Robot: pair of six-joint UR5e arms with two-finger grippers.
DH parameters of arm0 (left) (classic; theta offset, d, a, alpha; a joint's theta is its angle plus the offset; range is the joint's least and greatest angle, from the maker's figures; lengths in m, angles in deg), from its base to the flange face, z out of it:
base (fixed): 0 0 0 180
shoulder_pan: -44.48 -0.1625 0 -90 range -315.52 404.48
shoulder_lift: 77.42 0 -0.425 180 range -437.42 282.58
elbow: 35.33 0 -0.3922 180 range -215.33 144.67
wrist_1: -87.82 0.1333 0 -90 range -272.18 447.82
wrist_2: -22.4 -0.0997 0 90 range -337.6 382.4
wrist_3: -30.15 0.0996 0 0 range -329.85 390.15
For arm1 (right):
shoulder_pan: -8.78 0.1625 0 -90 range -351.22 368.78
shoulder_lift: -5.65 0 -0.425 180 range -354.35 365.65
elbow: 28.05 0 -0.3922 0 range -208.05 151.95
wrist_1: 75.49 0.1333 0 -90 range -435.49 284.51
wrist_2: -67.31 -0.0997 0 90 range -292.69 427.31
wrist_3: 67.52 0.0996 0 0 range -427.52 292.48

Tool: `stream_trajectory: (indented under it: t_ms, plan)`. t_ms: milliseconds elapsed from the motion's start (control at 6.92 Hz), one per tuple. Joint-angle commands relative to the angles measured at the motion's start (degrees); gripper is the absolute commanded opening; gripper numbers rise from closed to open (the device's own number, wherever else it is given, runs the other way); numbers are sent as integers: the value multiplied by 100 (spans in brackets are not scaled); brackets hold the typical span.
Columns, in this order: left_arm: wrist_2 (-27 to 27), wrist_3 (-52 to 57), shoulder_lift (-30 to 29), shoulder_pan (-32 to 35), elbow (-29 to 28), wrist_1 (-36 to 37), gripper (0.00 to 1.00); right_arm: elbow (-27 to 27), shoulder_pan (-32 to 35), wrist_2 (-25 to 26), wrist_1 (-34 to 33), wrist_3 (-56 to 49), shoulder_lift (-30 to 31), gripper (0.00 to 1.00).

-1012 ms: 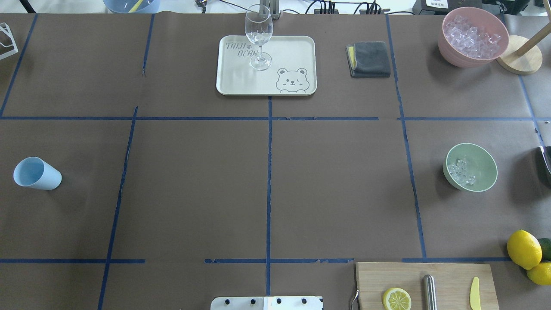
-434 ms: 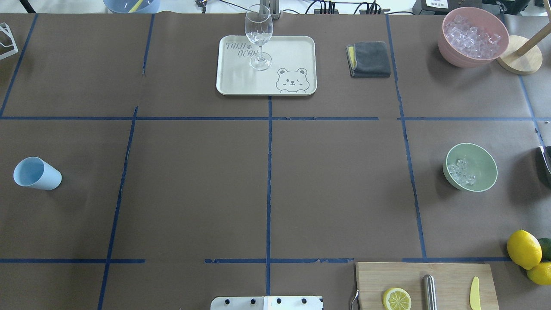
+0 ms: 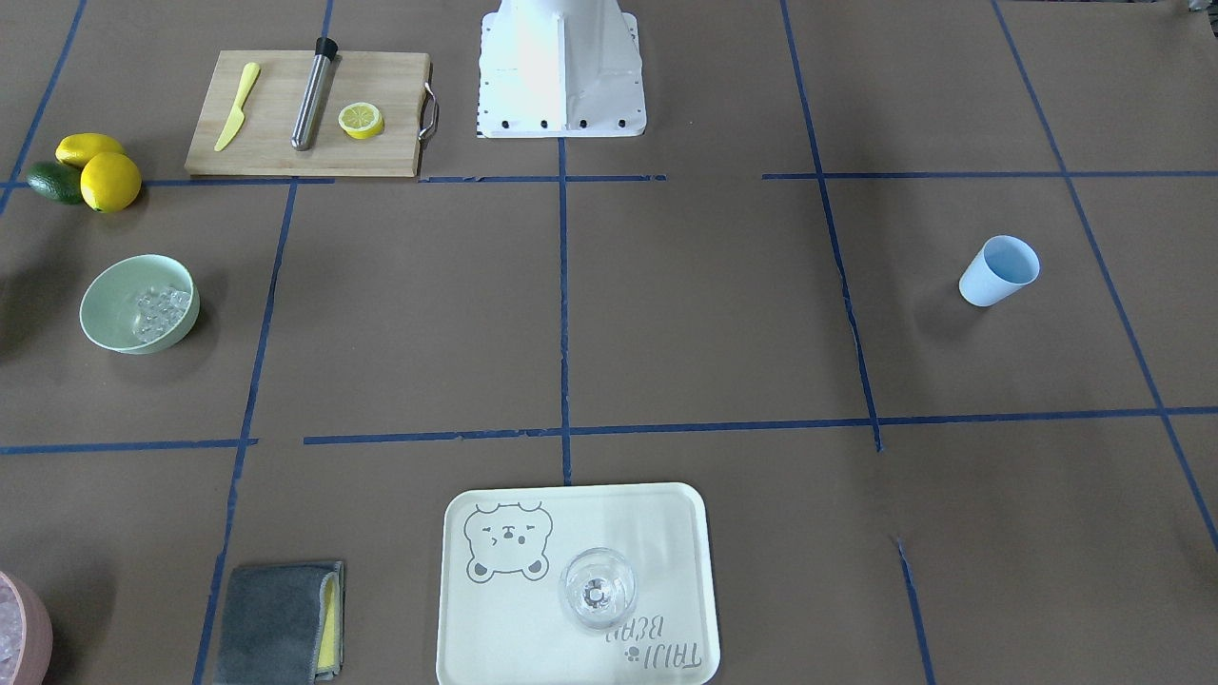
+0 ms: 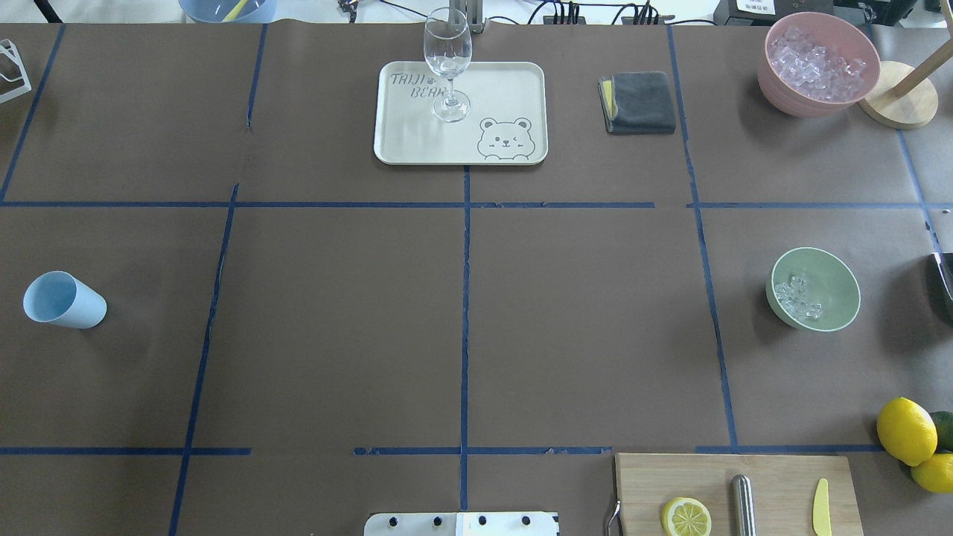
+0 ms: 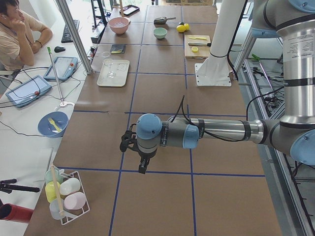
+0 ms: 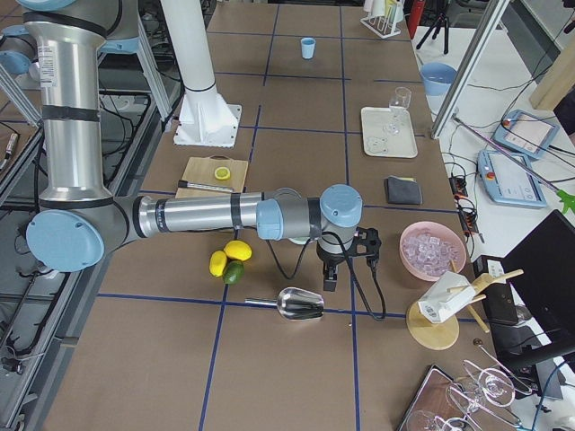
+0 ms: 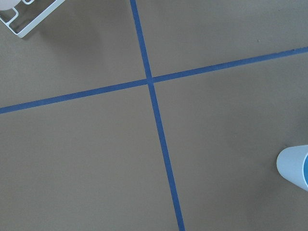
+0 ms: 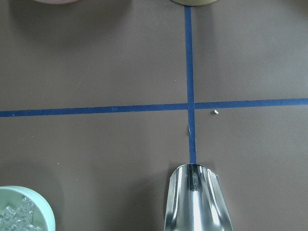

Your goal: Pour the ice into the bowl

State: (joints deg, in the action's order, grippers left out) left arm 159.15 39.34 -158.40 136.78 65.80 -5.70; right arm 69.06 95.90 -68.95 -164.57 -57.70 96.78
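In the bowl [image 4: 834,274], ice [image 4: 797,296] lies clustered, glassy.

ice [image 4: 797,297] lies in the bowl [image 4: 837,286], far across the table [image 4: 335,320] from the cup [image 4: 64,300].

This is a robotics lab, dressed as a mock drinks bench. The long surface [image 4: 335,335] is covered in brown paper and split into squares by blue tape lines [image 4: 464,298]. A white bolted-down robot pedestal [image 3: 559,67] stands at its edge, and a silver-and-blue jointed robot arm [image 5: 216,132] reaches out over it. Alongside runs a white operators' desk [image 5: 19,147] with a blue-cased tablet [image 5: 27,91] and a seated person [image 5: 17,34].
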Motion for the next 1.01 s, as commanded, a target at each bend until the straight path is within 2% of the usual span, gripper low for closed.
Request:
stream_trajectory:
  t_ms: [0, 145, 723, 867]
  plan:
    - [-219, 4, -101, 7, 152, 699, 100, -7, -20, 55, 154, 38, 62, 100]
    - [-219, 4, -119, 16, 240, 1165, 100, -7, -20, 90, 154, 29, 62, 100]
    - [-158, 12, -102, 34, 135, 1170, 100, -42, -28, 47, 145, 3, 88, 100]
    - [-158, 4, -102, 42, 301, 1213, 100, -34, -37, 38, 145, 11, 88, 100]
